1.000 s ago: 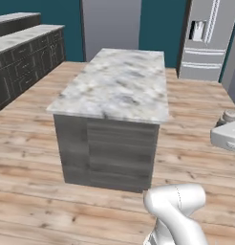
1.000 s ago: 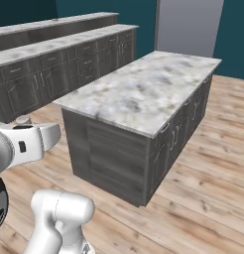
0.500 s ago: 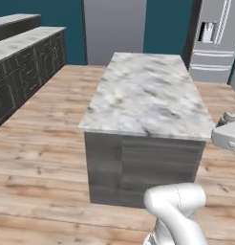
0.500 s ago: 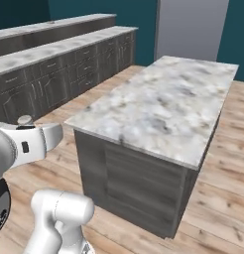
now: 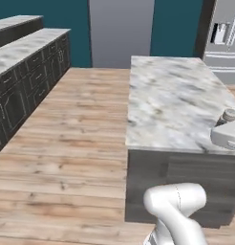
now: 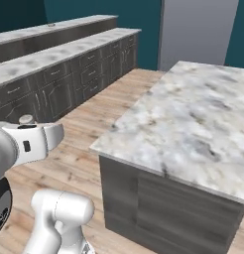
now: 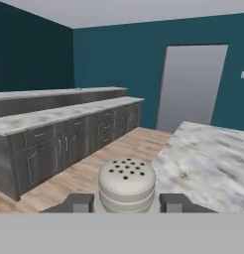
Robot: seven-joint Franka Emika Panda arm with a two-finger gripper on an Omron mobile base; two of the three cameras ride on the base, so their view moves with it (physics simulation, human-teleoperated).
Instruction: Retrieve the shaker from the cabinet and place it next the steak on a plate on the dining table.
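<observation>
The shaker (image 7: 126,183), a pale cylinder with a rounded cap dotted with holes, stands upright between my two dark fingertips. My gripper (image 7: 126,201) is shut on it. In the left base view the shaker cap (image 5: 229,115) pokes up above my white hand at the right edge, over the island's near corner. From the right base camera the cap (image 6: 26,119) shows above the hand at far left. The dining table (image 6: 54,26), a long raised marble counter, runs along the far left wall. The steak, the plate and the cabinet are out of view.
A shorter marble-topped island (image 5: 174,100) with a grey wood-grain front stands just ahead to the right. Lower marble counters with drawer units (image 6: 69,74) line the left side. Wooden floor (image 5: 76,124) lies open between them. A steel fridge (image 5: 224,40) is at back right.
The whole scene has shifted, so the base has driven and turned: the island has slid to the right and grown closer. The shaker stays held in the gripper.
</observation>
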